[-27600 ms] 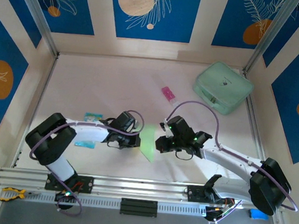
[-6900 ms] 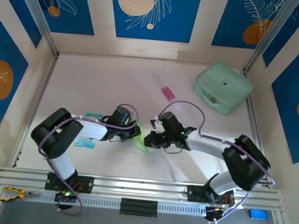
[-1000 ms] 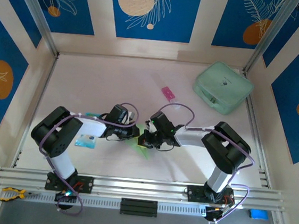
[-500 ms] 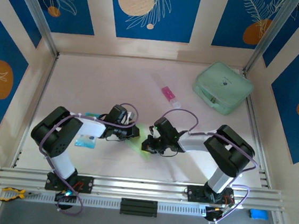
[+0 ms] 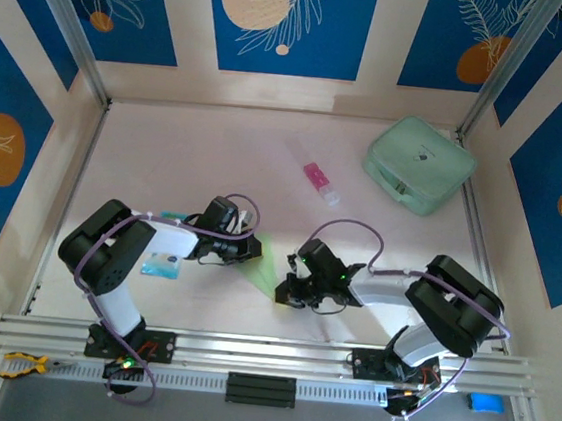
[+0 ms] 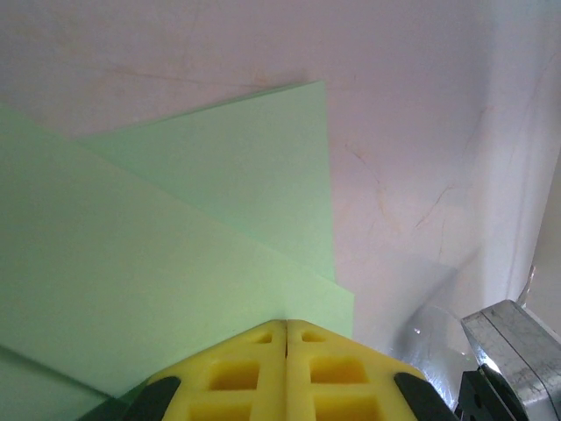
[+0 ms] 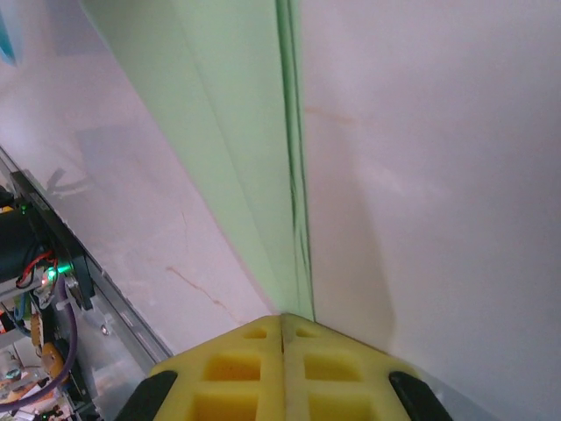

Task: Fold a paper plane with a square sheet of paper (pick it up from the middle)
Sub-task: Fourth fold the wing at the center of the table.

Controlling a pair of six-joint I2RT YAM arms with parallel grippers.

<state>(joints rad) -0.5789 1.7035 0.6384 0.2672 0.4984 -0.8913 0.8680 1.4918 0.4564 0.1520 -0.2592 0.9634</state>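
The pale lime-green paper point(image 5: 267, 262) lies on the table between my two arms, folded into a slim pointed wedge with layered flaps. My left gripper point(image 5: 253, 253) is shut, its yellow fingertips point(image 6: 263, 338) resting on the wide, layered part of the paper point(image 6: 175, 246). My right gripper point(image 5: 283, 293) is shut too, its tip set at the paper's narrow near end. In the right wrist view the folded paper point(image 7: 228, 105) runs away from the right gripper point(image 7: 282, 317), with a dark crease line along one side. Nothing shows between either pair of fingers.
A mint-green case point(image 5: 418, 165) stands at the back right. A pink-and-white tube point(image 5: 319, 181) lies mid-table behind the grippers. A blue-and-white packet point(image 5: 162, 263) sits partly under my left arm. The metal rail point(image 5: 266, 355) runs along the near edge.
My right gripper has slid along the paper toward the near edge and slightly right, uncovering more of the green wedge. The left gripper has stayed put.
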